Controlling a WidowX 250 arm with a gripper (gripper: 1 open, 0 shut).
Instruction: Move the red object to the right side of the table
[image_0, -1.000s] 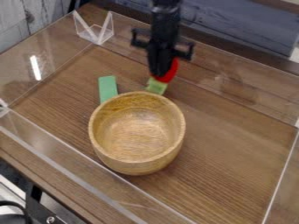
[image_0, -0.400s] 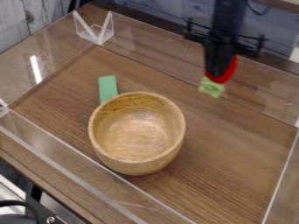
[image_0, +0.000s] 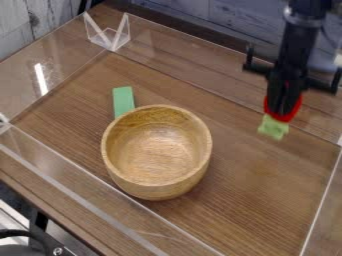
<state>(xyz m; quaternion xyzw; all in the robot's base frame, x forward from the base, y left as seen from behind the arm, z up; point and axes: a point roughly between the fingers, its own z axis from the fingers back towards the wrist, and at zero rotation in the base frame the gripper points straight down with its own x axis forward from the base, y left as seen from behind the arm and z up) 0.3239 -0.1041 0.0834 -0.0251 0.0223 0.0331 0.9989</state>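
Observation:
The red object (image_0: 282, 107), a small red toy fruit with a light-green leafy end hanging below it, is held just above the table (image_0: 241, 190) near its right side. My gripper (image_0: 282, 100) points straight down and is shut on it; only the lower part of the fruit shows under the dark fingers. It hangs well to the right of the wooden bowl.
A wooden bowl (image_0: 158, 151) stands at the front centre. A flat green strip (image_0: 123, 101) lies just behind its left rim. Low clear acrylic walls (image_0: 325, 215) border the table, with a clear stand (image_0: 107, 32) at the back left.
My gripper has carried the red object from behind the bowl across to the right and a little toward the front. Bowl and green strip have not moved.

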